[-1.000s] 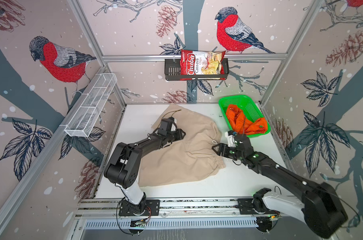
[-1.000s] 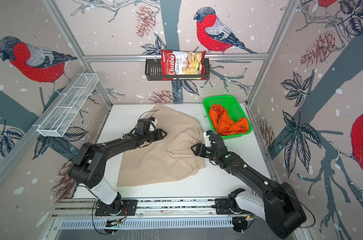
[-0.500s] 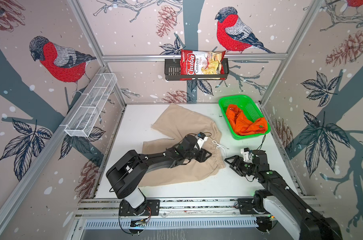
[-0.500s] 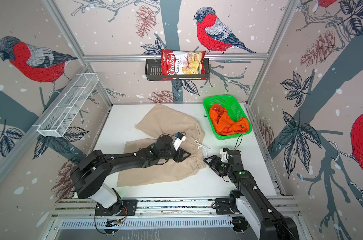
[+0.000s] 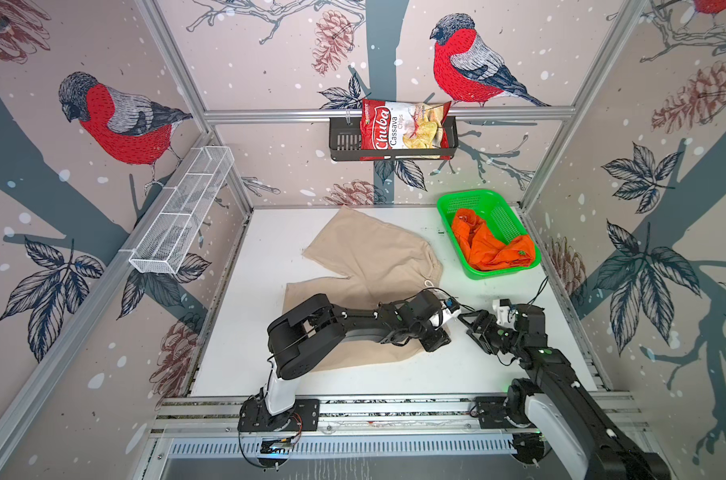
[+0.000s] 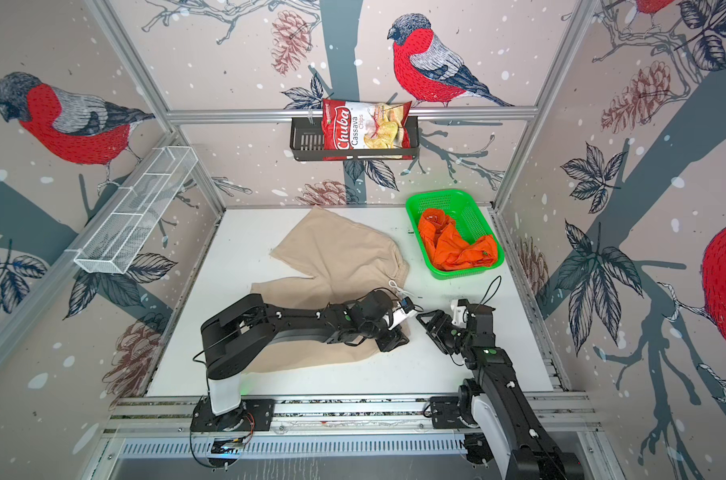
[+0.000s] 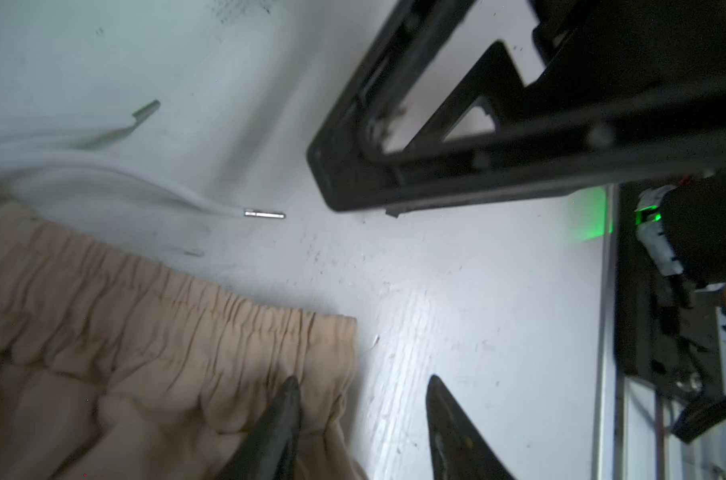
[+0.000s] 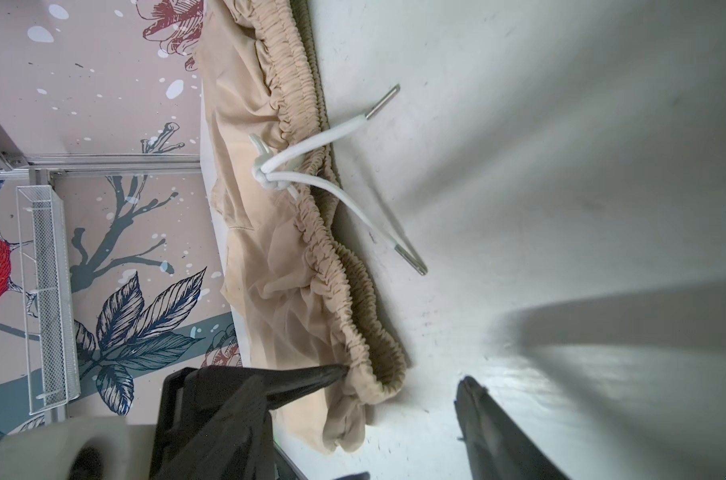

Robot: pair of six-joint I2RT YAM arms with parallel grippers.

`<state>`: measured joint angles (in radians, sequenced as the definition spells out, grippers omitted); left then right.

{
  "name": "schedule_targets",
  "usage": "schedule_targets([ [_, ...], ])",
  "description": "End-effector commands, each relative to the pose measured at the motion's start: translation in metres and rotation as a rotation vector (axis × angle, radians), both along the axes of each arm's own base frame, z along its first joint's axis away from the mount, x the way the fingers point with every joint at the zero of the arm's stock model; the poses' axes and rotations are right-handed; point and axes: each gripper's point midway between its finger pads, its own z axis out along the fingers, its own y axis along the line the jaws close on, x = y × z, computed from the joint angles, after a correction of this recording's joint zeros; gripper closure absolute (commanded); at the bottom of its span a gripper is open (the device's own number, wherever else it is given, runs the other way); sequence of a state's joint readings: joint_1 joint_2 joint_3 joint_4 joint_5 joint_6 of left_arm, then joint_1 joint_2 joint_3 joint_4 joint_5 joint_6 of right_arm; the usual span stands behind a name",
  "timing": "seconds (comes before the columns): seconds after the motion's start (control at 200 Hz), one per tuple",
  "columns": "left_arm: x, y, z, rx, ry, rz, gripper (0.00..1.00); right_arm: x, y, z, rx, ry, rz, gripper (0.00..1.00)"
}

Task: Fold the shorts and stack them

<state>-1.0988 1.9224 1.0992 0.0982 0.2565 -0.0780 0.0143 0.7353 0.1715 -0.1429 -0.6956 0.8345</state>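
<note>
Most of the worktop [image 5: 394,374] is beige shorts [image 5: 369,253], now spread flat in the middle with the legs toward the left edge, tidier than a second ago. The green basket [image 5: 469,193] in the far right corner still holds the orange shorts [image 5: 490,249], bunched up. The left arm [image 5: 353,322] and right arm [image 5: 548,365] have both come to the waistband's near end. Both sets of jaws are released, so I'd guess the fold is next. The drawstring [image 8: 336,129] lies loose.

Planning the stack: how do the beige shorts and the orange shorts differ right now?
The beige shorts lie spread on the white table; the orange shorts sit crumpled in the green basket. The beige shorts' drawstring shows; the orange shorts' does not. Neither is folded.
</note>
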Motion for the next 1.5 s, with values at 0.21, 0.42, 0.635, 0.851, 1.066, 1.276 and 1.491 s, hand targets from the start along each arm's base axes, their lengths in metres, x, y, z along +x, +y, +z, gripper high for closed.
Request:
schedule_targets([
  [0.21, 0.010, 0.018, -0.008, 0.068, -0.075, 0.064, 0.49, -0.006, 0.006, -0.001, 0.028, 0.006, 0.035, 0.26],
  [0.42, 0.006, 0.028, -0.026, 0.134, -0.062, 0.061, 0.60, -0.008, 0.010, -0.001, 0.046, 0.017, 0.047, 0.25],
  [0.635, 0.002, 0.024, -0.016, 0.080, -0.046, 0.051, 0.92, -0.013, 0.021, -0.002, 0.099, 0.037, 0.077, 0.25],
  [0.851, -0.009, 0.012, 0.004, -0.054, 0.000, 0.011, 0.97, -0.016, 0.042, 0.004, 0.197, 0.029, 0.103, 0.24],
  [1.066, -0.015, 0.016, 0.012, -0.119, 0.026, -0.022, 0.97, -0.016, 0.052, 0.006, 0.235, 0.040, 0.128, 0.23],
  [1.276, -0.018, 0.018, 0.016, -0.140, 0.024, -0.042, 0.96, -0.017, 0.061, 0.003, 0.254, 0.067, 0.190, 0.24],
  [1.491, -0.020, 0.019, 0.014, -0.137, 0.026, -0.052, 0.93, -0.018, 0.069, -0.010, 0.236, 0.118, 0.269, 0.30],
])
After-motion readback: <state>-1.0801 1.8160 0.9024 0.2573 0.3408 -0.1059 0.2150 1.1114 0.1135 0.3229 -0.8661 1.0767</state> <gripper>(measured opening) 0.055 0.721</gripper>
